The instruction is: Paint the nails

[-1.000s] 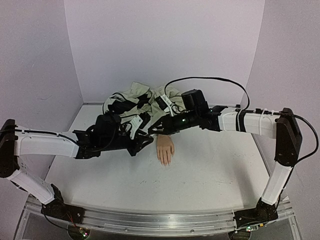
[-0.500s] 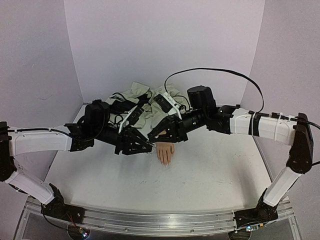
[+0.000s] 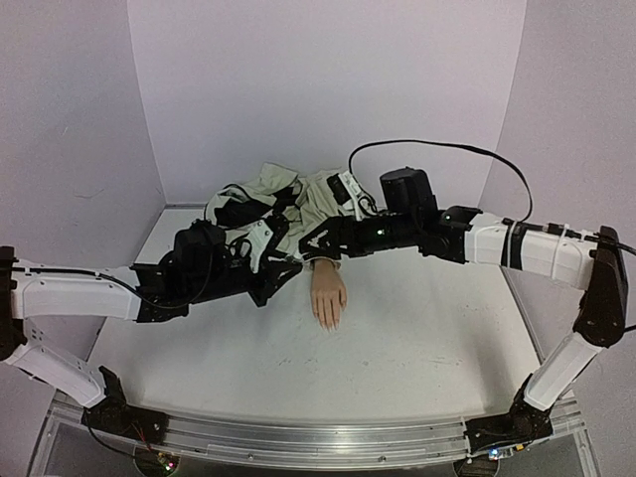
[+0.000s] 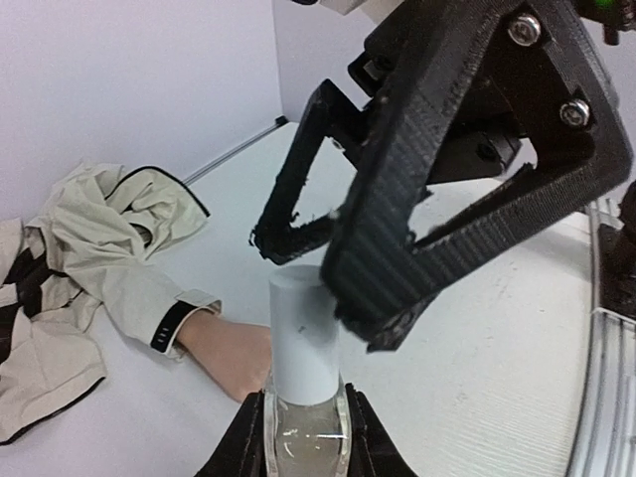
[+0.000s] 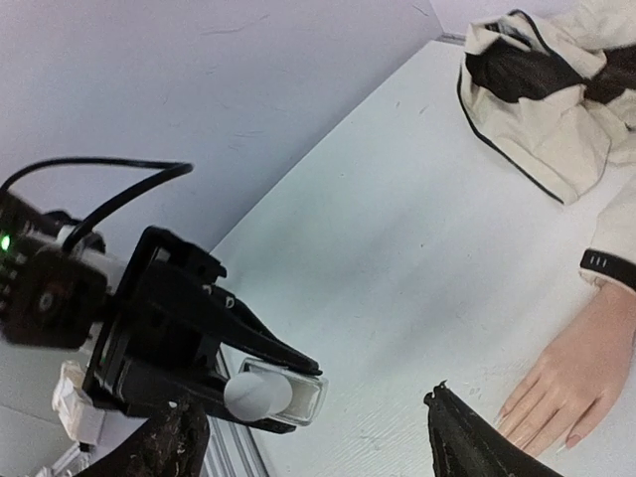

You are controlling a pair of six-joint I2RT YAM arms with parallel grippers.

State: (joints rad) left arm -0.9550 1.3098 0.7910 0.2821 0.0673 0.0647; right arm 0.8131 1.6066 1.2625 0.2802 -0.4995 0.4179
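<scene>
My left gripper (image 4: 303, 399) is shut on the clear glass body of a small bottle (image 4: 303, 437), whose white cap (image 4: 303, 333) points up toward the right gripper. My right gripper (image 5: 323, 447) stands open, its black fingers (image 4: 397, 268) hanging beside and over the cap; I cannot tell if they touch it. In the right wrist view the bottle (image 5: 273, 393) lies nearer the left-hand finger. The peach mannequin hand (image 3: 328, 296) lies palm down on the table just to the near side of both grippers (image 3: 298, 260). Its nails (image 5: 573, 437) are tiny at the fingertips.
The cream, dark-trimmed jacket (image 3: 283, 199) is bunched at the back of the table, its dark-banded cuff (image 4: 171, 323) at the mannequin wrist. Lilac walls close in the back and both sides. A metal rail (image 3: 298, 442) runs along the near edge.
My right gripper's jaws have stayed open. Both arms have shifted about over the mannequin wrist, and the left gripper has kept its hold on the bottle.
</scene>
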